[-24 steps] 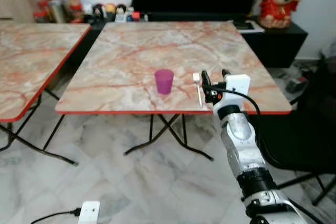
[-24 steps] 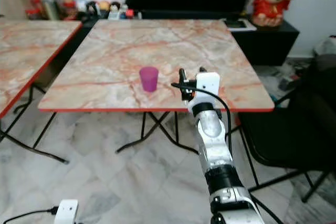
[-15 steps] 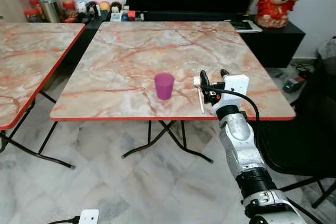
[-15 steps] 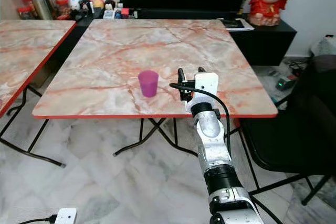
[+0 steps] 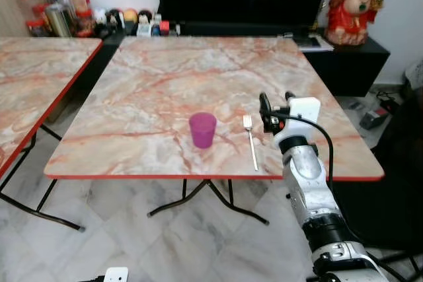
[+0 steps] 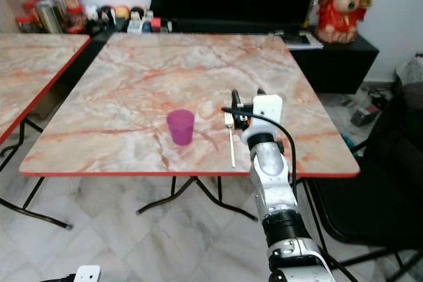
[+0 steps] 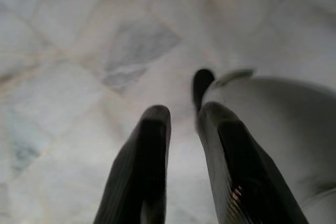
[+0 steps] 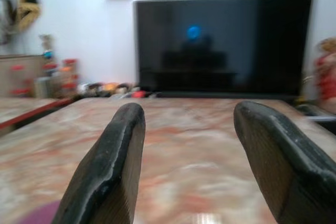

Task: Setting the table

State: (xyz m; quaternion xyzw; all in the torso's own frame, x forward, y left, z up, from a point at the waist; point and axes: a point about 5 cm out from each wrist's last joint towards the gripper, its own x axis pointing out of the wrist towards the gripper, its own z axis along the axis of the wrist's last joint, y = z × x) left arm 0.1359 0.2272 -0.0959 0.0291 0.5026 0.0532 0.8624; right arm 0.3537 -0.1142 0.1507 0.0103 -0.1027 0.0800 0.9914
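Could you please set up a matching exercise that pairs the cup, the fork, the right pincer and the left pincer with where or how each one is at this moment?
Things:
1. purple cup
2. white fork
3. right pincer
4. left pincer

Places or states:
A. lying flat on the marble table, between the cup and the right arm
B. open and empty, raised over the table just right of the fork
C. hanging over the tiled floor, holding nothing
D. standing upright near the table's front edge

Pairs: 1-D, 2-A, 3-B, 4-C
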